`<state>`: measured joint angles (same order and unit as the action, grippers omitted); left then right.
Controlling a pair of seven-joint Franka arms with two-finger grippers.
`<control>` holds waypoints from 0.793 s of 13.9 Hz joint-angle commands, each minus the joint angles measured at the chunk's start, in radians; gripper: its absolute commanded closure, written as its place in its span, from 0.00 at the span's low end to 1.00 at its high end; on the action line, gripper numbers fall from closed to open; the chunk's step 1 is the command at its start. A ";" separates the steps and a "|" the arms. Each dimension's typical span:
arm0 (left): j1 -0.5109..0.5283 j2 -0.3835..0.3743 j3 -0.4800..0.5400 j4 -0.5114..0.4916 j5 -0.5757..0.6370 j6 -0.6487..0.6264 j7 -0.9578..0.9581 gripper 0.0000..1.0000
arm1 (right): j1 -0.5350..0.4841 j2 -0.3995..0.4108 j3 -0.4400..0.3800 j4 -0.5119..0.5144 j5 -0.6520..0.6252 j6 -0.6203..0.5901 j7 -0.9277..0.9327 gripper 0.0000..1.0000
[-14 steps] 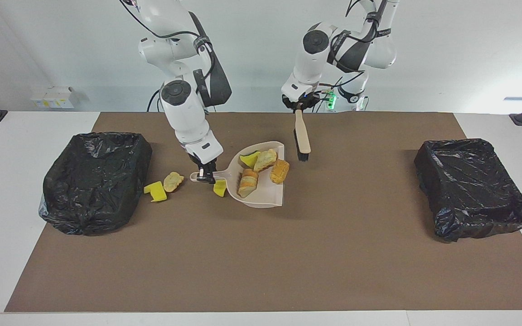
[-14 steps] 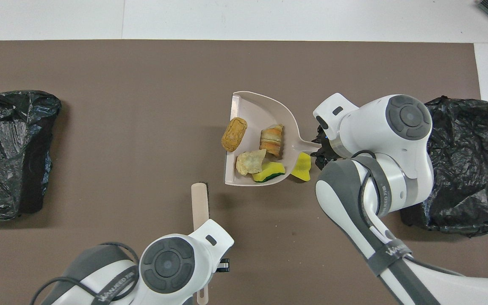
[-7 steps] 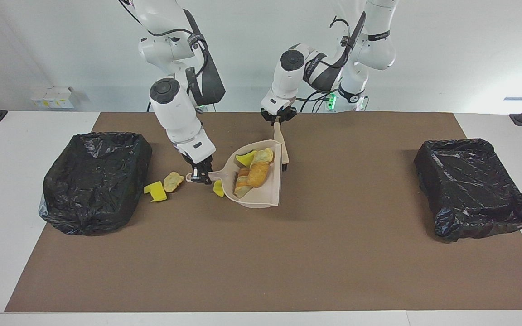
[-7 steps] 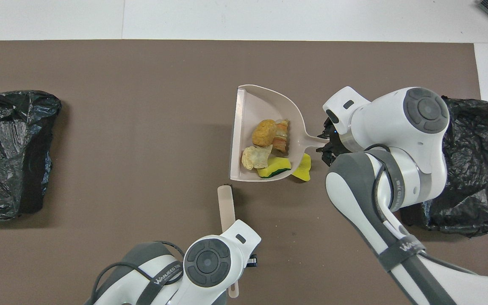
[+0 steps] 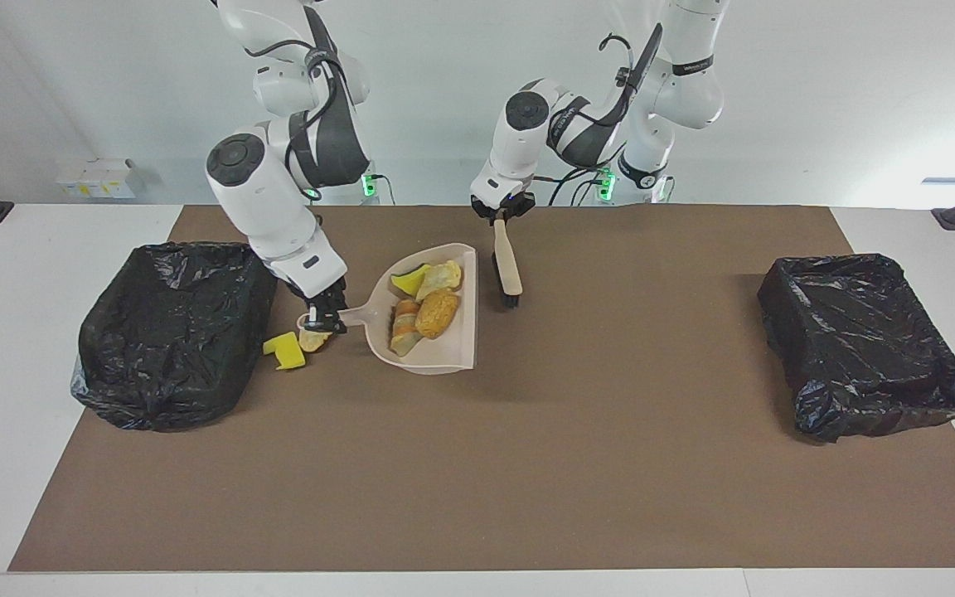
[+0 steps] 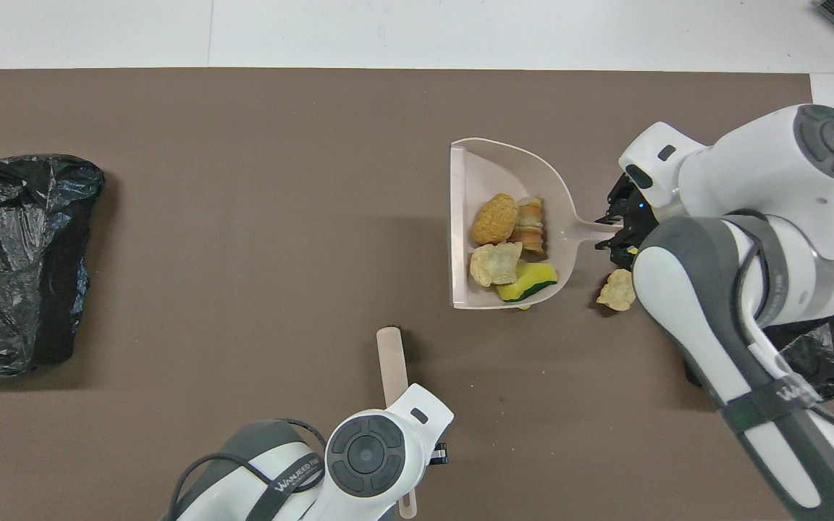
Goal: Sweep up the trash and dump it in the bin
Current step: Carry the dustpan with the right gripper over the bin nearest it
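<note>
A brown mat [image 5: 477,464] covers most of the table, with a black-lined bin [image 5: 171,332] at the right arm's end and a second lined bin [image 5: 867,344] well apart at the left arm's end. Between them sits the beige dustpan [image 5: 444,352], its handle pointing toward the nearer bin and clamped in the right gripper [image 5: 322,318], which is clenched on the handle's end. Four pieces of the trash lie in the pan: a green-backed sponge [image 6: 527,281], a pale pastry [image 6: 494,263], a striped pastry [image 6: 530,226] and an orange-brown bun [image 6: 495,218]. On the mat between pan handle and bin are a yellow sponge chunk [image 5: 285,350] and a pale pastry piece [image 6: 617,290], just beside the right gripper. The left gripper [image 5: 499,211] holds the brush [image 5: 507,269] tight by its handle's top, bristles down, just beside the pan's open edge
</note>
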<state>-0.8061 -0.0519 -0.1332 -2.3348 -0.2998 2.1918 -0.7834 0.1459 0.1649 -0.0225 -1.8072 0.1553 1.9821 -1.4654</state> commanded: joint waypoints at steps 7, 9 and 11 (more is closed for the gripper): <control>-0.038 0.080 0.015 0.052 -0.013 -0.011 -0.080 1.00 | -0.225 -0.002 0.001 0.083 -0.066 -0.063 -0.145 1.00; -0.038 0.080 0.015 0.052 -0.015 -0.011 -0.088 0.80 | -0.302 -0.004 0.001 0.083 -0.100 -0.052 -0.145 1.00; -0.036 0.081 0.015 0.052 -0.013 -0.001 -0.089 0.27 | -0.366 -0.005 0.001 0.083 -0.181 -0.052 -0.147 1.00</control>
<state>-0.8220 0.0157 -0.1340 -2.2969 -0.3004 2.1911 -0.8572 -0.1625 0.1643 -0.0324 -1.7351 0.0249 1.9428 -1.5866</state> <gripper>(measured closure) 0.687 0.687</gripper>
